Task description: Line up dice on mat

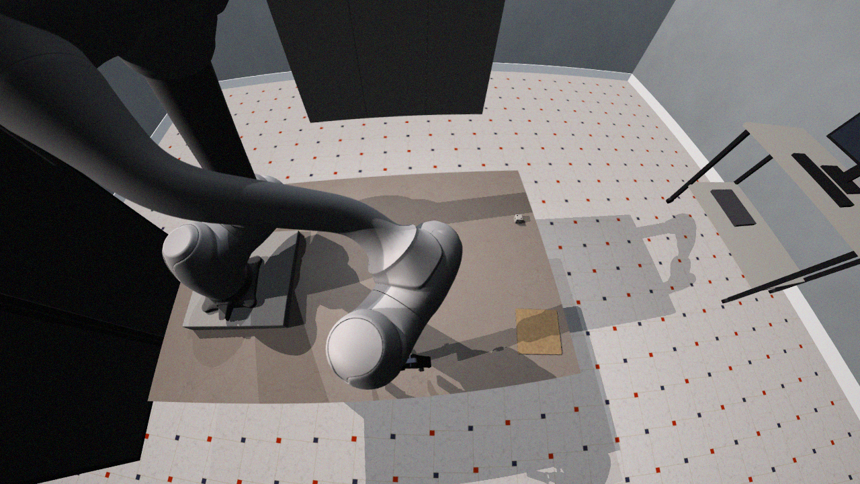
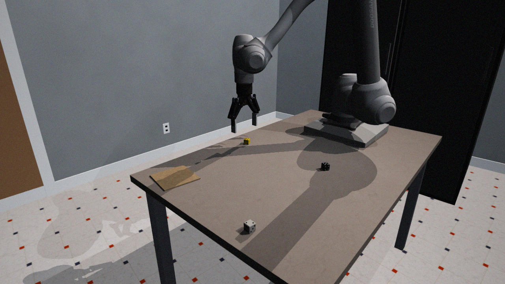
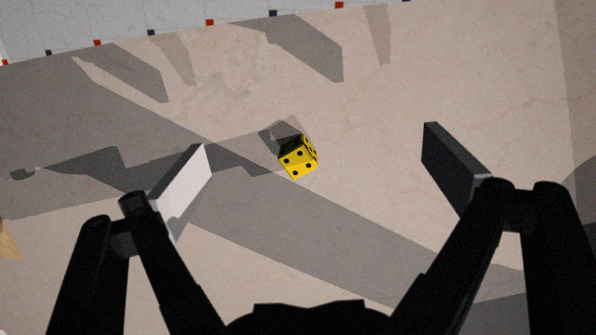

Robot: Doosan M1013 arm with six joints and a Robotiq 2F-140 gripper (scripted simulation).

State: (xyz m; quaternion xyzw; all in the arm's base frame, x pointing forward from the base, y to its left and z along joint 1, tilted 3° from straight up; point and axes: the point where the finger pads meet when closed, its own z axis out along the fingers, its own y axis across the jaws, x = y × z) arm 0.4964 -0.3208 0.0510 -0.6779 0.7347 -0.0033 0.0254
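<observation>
My gripper [image 2: 244, 128] [image 3: 312, 152] is open and empty, pointing down above the yellow die [image 2: 246, 141] [image 3: 298, 160]. That die sits flat on the table, between the fingers as the wrist view sees it; its top shows 4. A white die [image 1: 518, 218] [image 2: 249, 226] sits near the table's far end from the base. A black die [image 2: 325, 166] sits in shadow nearer the base. I cannot read the white and black top numbers surely. The tan square mat [image 1: 538, 332] [image 2: 176, 176] [image 3: 6, 242] has no die on it. The arm hides the yellow and black dice in the top view.
The robot's base plate [image 1: 273, 310] [image 2: 339, 137] stands at one end of the brown table [image 1: 487, 270] [image 2: 218, 197]. The mat lies near the opposite end, close to a corner. The yellow die is near the same long edge. Arm shadows cross the table and the mat.
</observation>
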